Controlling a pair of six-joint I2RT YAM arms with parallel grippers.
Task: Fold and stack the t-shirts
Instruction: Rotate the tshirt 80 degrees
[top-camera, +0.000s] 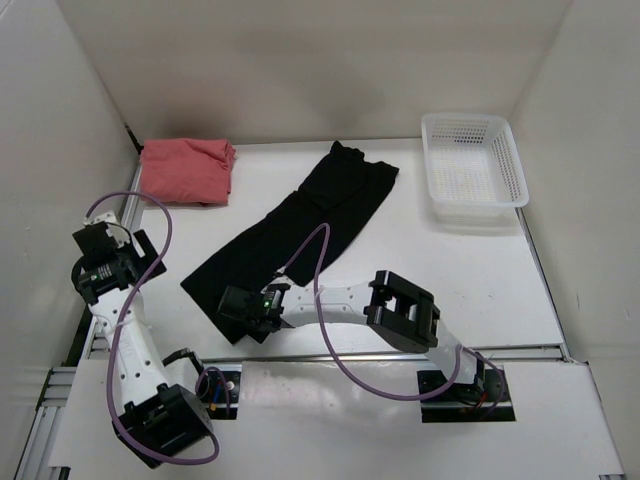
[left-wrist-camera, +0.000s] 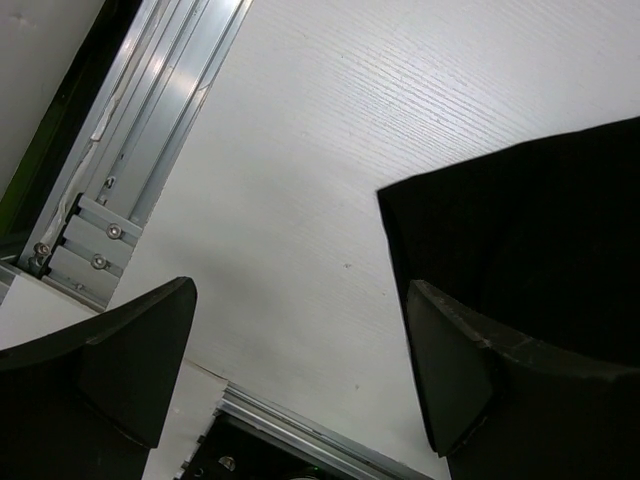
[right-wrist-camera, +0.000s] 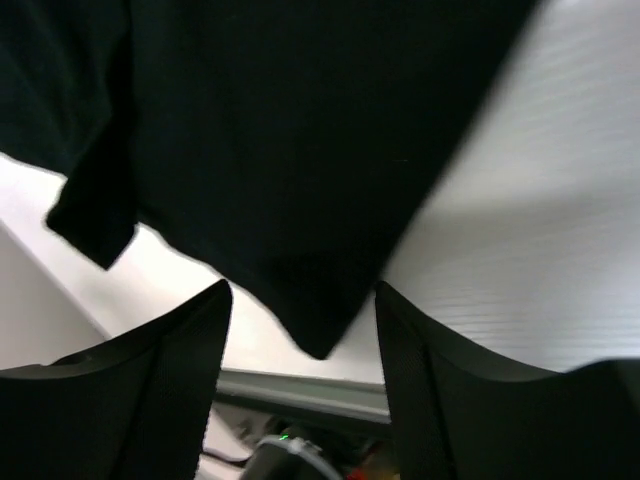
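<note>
A black t-shirt (top-camera: 300, 225) lies flat as a long diagonal strip across the middle of the table, from the far centre to the near left. My right gripper (top-camera: 240, 308) is at its near corner; in the right wrist view the jaws of this gripper (right-wrist-camera: 302, 295) stand apart with the shirt's pointed corner (right-wrist-camera: 320, 330) between them, not pinched. A salmon pink t-shirt (top-camera: 187, 170) lies folded at the far left. My left gripper (top-camera: 130, 258) hovers wide open over bare table (left-wrist-camera: 300, 180), empty, and the black shirt's edge (left-wrist-camera: 520, 230) lies beside its right finger (left-wrist-camera: 450, 370).
A white perforated basket (top-camera: 472, 165) stands at the far right. An aluminium rail (left-wrist-camera: 150, 130) runs along the table's left edge, close to my left gripper. White walls close in the table on three sides.
</note>
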